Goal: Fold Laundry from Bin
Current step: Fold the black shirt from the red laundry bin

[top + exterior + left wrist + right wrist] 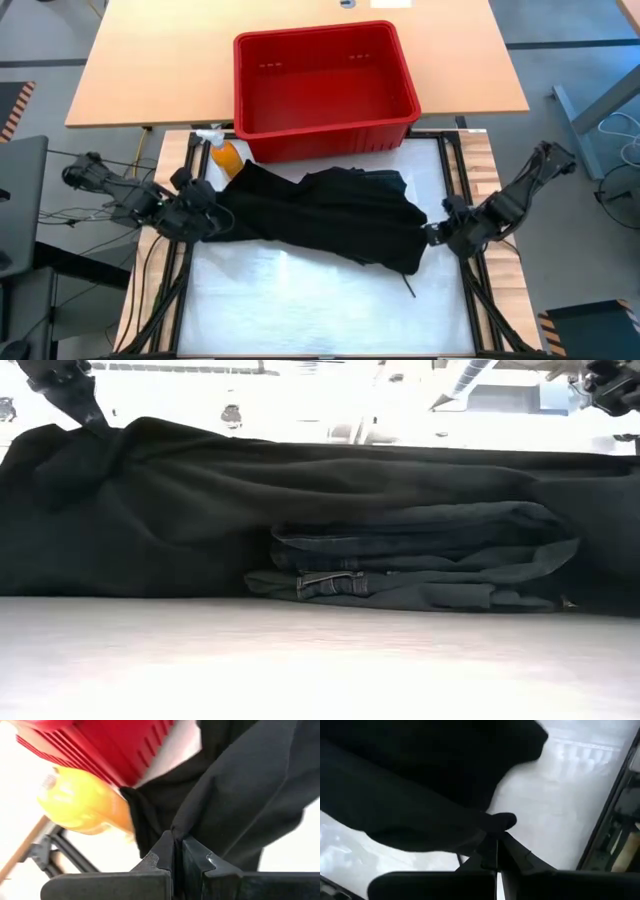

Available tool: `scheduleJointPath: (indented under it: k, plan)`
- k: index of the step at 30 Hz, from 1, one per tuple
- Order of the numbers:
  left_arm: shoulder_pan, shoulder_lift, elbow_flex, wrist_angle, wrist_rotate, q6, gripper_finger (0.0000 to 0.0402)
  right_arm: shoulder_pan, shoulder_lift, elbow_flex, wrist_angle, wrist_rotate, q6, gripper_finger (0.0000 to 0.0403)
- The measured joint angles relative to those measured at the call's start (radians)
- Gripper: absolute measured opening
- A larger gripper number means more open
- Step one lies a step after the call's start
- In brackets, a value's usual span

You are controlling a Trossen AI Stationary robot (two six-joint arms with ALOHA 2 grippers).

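Bin (325, 85) emptied at 12 o'clock; black garment (330, 215) pinched by closed left fingers (205, 222) at 9 and right fingers (432, 236) at 3; folding unfinished

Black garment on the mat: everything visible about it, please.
The black garment is soft, matte cloth, stretched across the white mat in front of the red bin. The left gripper and right gripper are each shut on an end. In the low view it drapes over folded dark clothes.
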Motion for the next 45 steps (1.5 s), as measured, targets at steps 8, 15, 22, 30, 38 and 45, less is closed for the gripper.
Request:
scheduleJointPath:
  k: [8, 15, 22, 30, 38, 45]
  plan:
    - [0.131, 0.015, 0.000, 0.141, -0.074, 0.207, 0.0000, -0.103, -0.066, 0.000, -0.065, 0.066, -0.033, 0.0023]
    - [0.313, 0.112, -0.068, 0.421, -0.040, 0.533, 0.0000, -0.252, -0.065, -0.001, -0.103, 0.068, -0.154, 0.0023]
    - [0.458, 0.212, -0.122, 0.470, -0.017, 0.642, 0.0000, -0.442, -0.027, -0.001, -0.070, 0.077, -0.337, 0.0024]
    - [0.517, 0.312, -0.137, 0.466, -0.007, 0.687, 0.0034, -0.592, 0.049, -0.001, -0.027, -0.026, -0.559, 0.0054]
    - [0.555, 0.342, -0.137, 0.427, -0.004, 0.692, 0.0124, -0.704, 0.089, 0.001, -0.033, -0.154, -0.719, 0.0128]
    - [0.564, 0.339, -0.072, 0.300, 0.003, 0.673, 0.0162, -0.745, 0.092, 0.084, -0.080, -0.196, -0.787, 0.0183]
